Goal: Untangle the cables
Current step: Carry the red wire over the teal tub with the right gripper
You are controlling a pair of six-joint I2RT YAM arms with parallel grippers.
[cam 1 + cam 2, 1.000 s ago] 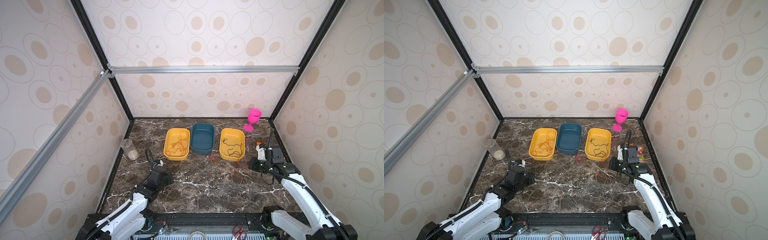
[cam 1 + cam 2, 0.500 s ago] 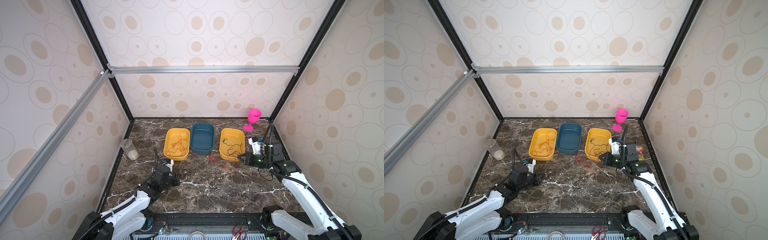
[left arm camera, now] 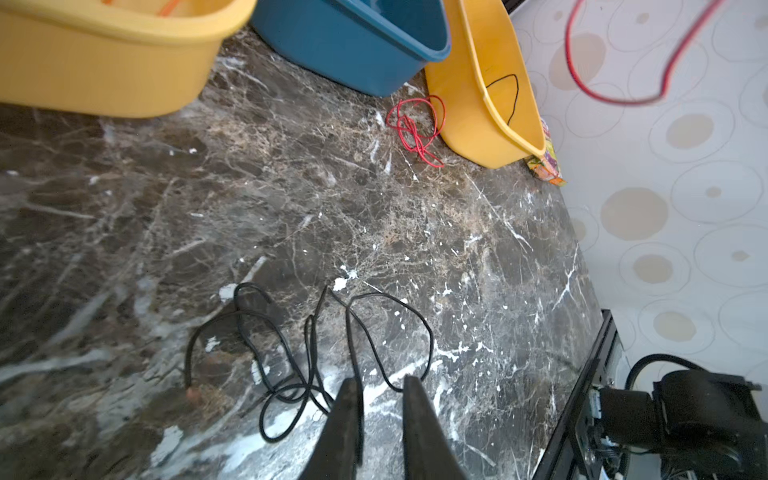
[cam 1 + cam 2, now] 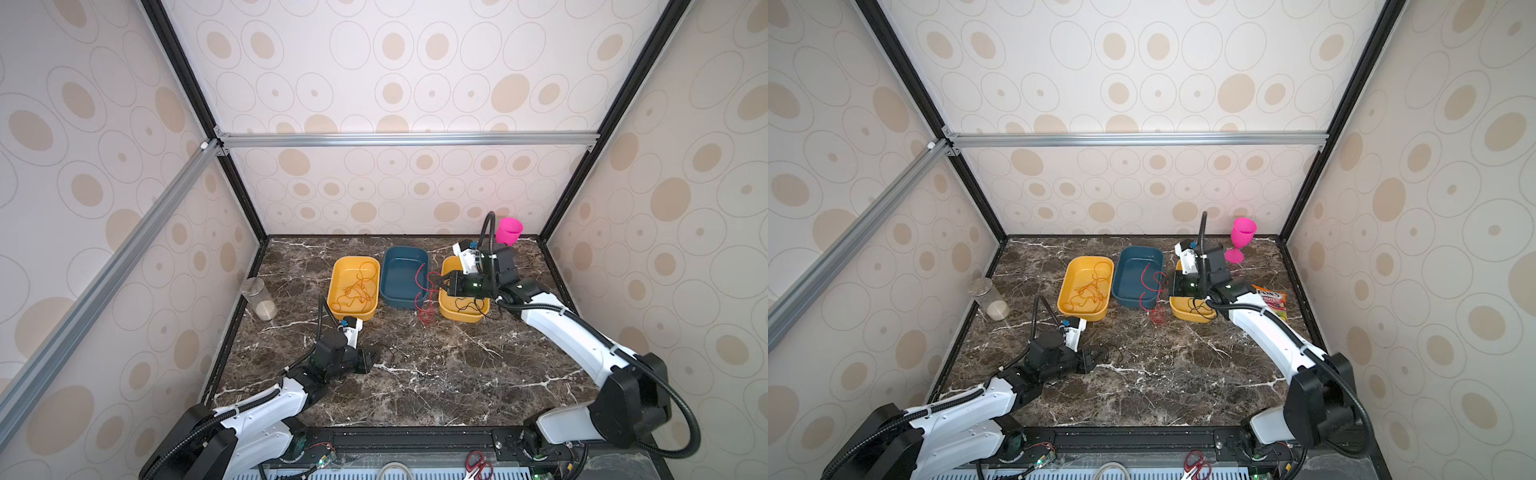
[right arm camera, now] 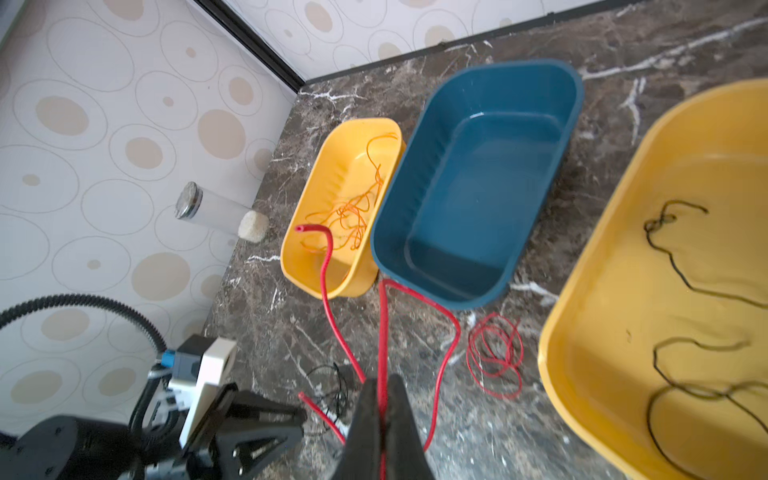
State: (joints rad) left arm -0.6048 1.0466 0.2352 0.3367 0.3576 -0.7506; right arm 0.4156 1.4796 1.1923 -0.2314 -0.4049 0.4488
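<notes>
Right tool [image 5: 380,384]: red cable [image 5: 382,328]. Yellow tray [image 5: 320,187]: orange cable [image 5: 353,212].

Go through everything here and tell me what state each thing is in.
Right gripper: shut on thick red cable.
Left gripper: slightly open, empty.
Black cable: loose on table.
Thin red cable: coiled on table.
Orange cable: tangled in yellow tray.
Blue tray: empty.
Pink goblet: upright.

Thin orange wire [image 5: 353,212] curls in the left yellow plastic tray [image 5: 332,166]. Thin black wire [image 5: 667,259] lies in the right yellow tray [image 5: 623,208]. Second black wire [image 3: 303,388] loops on the marble tabletop [image 3: 291,187]. Thin red wire [image 5: 384,324] hangs raised, another coiled on the marble.
</notes>
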